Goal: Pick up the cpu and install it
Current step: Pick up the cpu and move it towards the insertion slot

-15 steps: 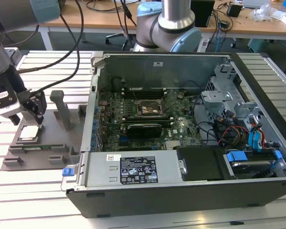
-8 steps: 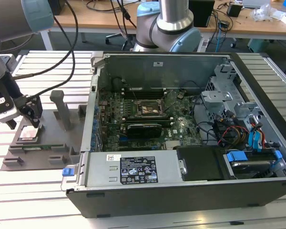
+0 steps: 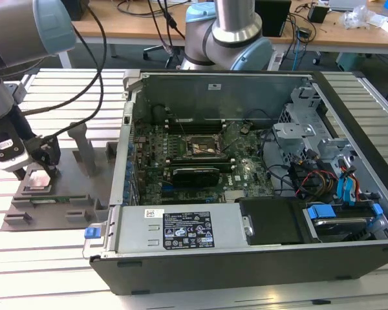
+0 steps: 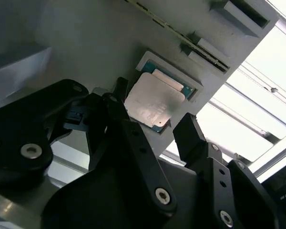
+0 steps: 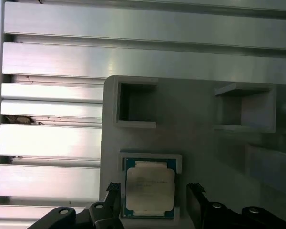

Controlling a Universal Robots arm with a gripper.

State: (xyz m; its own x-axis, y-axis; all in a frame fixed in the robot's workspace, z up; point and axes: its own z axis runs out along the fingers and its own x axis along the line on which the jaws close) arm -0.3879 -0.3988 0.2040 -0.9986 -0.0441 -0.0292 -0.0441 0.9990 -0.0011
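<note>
The pincer (image 3: 44,161) stands partly open over the cpu (image 3: 39,179), holding nothing. In both wrist views its two black fingers (image 5: 194,200) straddle the chip, one on each of two opposite sides, just outside the pale frame of the recess (image 5: 151,156) and apart from the silvery plate. The cpu (image 5: 150,185) (image 4: 152,101) lies flat in that recess in a grey holder (image 3: 74,194). The holder rests on the slatted bench (image 3: 52,258) near the bench's edge on the exterior view's left, just beside the open computer case (image 3: 213,90). Two square pockets (image 5: 136,102) lie further along the holder and grey uprights (image 3: 84,145) rise between chip and case. The socket (image 3: 205,146) sits mid-board in the case, well apart from the pincer, with walls on every side and open room above.
</note>
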